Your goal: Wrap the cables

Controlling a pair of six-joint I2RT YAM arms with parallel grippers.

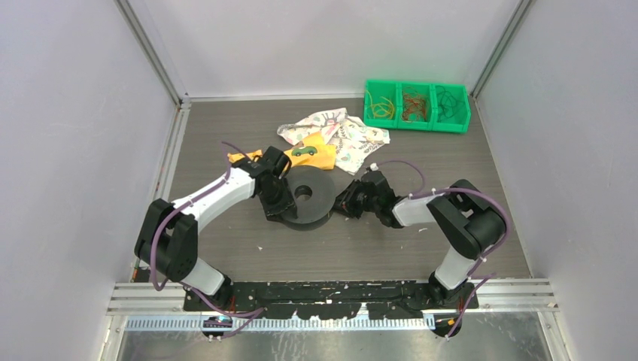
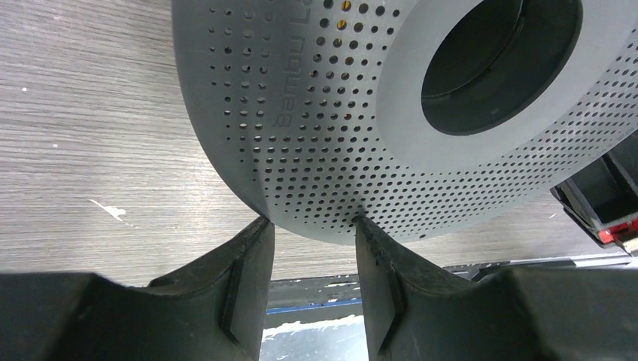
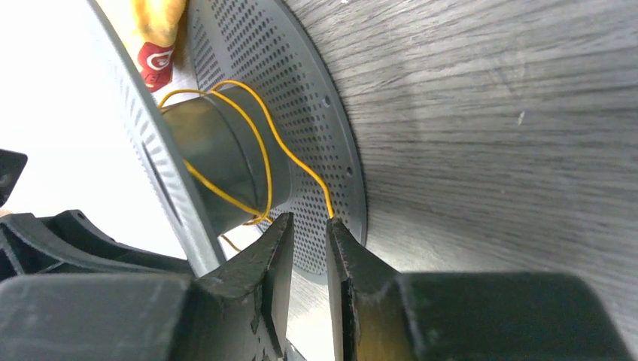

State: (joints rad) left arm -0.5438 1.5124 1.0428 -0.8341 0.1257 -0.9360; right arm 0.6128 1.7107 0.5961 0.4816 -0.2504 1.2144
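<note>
A black perforated spool (image 1: 305, 197) lies flat on the table. My left gripper (image 1: 277, 213) is at its left rim. In the left wrist view the gripper (image 2: 312, 222) is open, both fingertips touching the edge of the spool's flange (image 2: 316, 113). My right gripper (image 1: 344, 204) is at the spool's right side. In the right wrist view a thin yellow cable (image 3: 259, 143) loops loosely round the spool's core (image 3: 218, 158) and runs to the tip of one finger (image 3: 335, 226). The right gripper (image 3: 310, 219) has a narrow gap between its jaws, with nothing seen between them.
A green three-part bin (image 1: 417, 126) with wire coils stands at the back right. A patterned cloth (image 1: 342, 131) and an orange cloth (image 1: 320, 158) with a small green car printed on it lie just behind the spool. Grey walls close in both sides.
</note>
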